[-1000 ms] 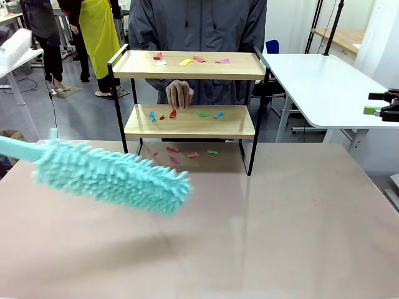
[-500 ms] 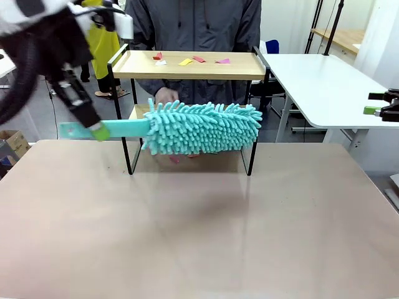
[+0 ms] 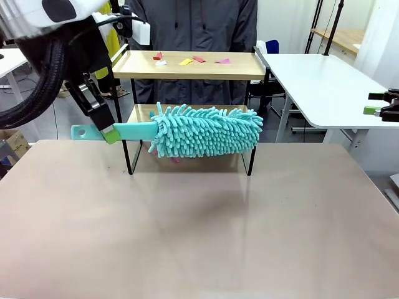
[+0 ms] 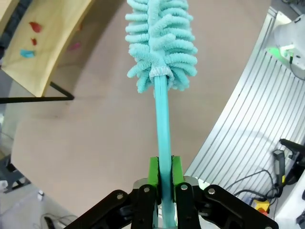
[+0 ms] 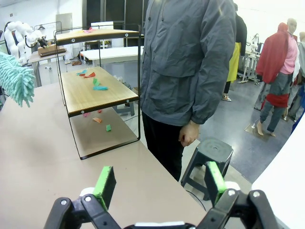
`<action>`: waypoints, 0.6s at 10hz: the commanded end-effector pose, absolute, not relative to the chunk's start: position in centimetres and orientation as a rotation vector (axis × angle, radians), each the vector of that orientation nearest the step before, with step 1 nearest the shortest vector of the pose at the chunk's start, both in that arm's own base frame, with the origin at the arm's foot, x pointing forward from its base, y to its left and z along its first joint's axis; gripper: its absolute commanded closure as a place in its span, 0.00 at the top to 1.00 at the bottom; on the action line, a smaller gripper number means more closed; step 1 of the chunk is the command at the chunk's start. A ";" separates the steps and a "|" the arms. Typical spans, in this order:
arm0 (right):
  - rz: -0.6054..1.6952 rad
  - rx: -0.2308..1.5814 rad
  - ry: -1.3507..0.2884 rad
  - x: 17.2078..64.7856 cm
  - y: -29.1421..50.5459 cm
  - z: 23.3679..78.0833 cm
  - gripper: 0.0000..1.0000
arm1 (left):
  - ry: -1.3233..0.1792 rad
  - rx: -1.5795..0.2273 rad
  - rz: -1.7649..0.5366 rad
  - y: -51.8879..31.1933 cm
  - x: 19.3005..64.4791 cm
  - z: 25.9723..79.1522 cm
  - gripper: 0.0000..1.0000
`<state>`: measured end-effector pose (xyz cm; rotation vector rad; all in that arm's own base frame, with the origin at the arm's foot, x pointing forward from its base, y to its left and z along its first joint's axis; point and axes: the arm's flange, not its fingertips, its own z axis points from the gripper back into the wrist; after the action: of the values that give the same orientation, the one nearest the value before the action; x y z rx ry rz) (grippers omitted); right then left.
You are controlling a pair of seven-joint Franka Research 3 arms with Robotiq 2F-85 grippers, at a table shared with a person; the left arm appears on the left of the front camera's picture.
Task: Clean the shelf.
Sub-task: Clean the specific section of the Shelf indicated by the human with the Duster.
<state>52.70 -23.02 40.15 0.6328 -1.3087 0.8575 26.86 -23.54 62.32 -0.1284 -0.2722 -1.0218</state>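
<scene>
The near half of the table (image 3: 199, 249) lay bare, leaving free room for a sweep. Over its far part, the left gripper (image 3: 107, 132) had its fingers pinching the flat handle of the teal duster (image 3: 206, 131) near the handle's middle. I judged that this grip let the arm stand outside the frame while the fluffy head reached in. The head hung level before the shelf (image 3: 187, 73), at the height of its lower board; whether it touched the board I could not tell. The shelf stood at the table's far edge. Its thin black legs bounded the opening, and the head nearly spanned it, so sideways room looked tight. Coloured paper scraps (image 3: 190, 60) lay on the top board, with more on the lower board and beneath it. The right gripper (image 5: 159, 182), fingers spread and empty, was off to the side. A person (image 3: 193, 25) stood just behind the shelf.
</scene>
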 end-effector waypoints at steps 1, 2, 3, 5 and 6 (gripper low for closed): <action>0.862 0.632 -1.313 52.8 -22.8 40.4 1.00 | -0.278 -0.108 -0.932 -25.2 26.9 61.3 0.13; 0.862 0.632 -1.313 52.8 -22.8 40.4 1.00 | -0.295 -0.115 -0.857 -26.8 27.0 60.1 0.13; 0.862 0.632 -1.313 52.8 -22.8 40.4 1.00 | -0.333 -0.125 -0.747 -28.3 27.5 59.5 0.13; 0.862 0.632 -1.313 52.8 -22.8 40.4 1.00 | -0.408 -0.142 -0.577 -31.3 28.3 58.2 0.13; 0.862 0.632 -1.313 52.8 -22.8 40.4 1.00 | -0.436 -0.175 -0.539 -32.3 28.7 57.5 0.13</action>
<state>52.70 -23.02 40.15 0.6329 -1.3087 0.8575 28.51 -31.48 57.99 -0.1615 -0.3827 -0.5908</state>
